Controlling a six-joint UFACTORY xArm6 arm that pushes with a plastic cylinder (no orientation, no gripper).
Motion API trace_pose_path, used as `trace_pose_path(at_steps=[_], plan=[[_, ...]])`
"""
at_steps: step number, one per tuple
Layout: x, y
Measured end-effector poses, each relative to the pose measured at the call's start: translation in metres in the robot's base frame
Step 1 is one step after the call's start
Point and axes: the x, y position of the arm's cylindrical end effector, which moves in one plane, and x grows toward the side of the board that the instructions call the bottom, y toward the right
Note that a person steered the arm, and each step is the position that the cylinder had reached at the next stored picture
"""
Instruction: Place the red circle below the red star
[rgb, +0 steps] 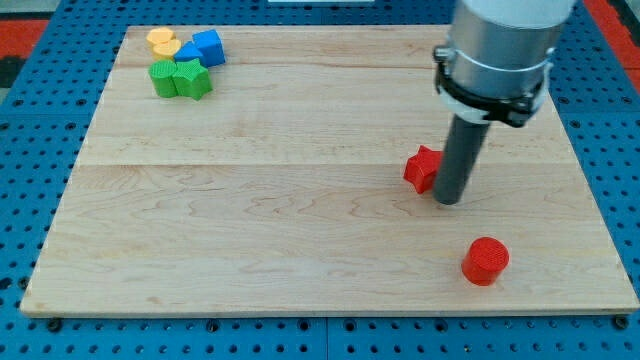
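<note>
— Where is the red circle (486, 261) lying, and which way is it pointing?

— It is sitting flat near the board's (250, 230) bottom right edge; being round, it is showing no long axis or heading.

— And your tip (449, 200)?

— My tip is moving just right of the red star (423, 168), seemingly touching it, with the circle apart toward the view's bottom right. I'm a bare rod, grasping nothing.
</note>
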Motion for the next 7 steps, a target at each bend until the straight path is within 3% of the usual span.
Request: trace_pose_path(at_steps=[1, 2, 3, 4, 5, 6, 7], plan=[[0.038, 0.068], [0.097, 0.072], [0.119, -0.005], [0.088, -0.015], [0.069, 0.011], [0.091, 0.015], [0.103, 0.072]])
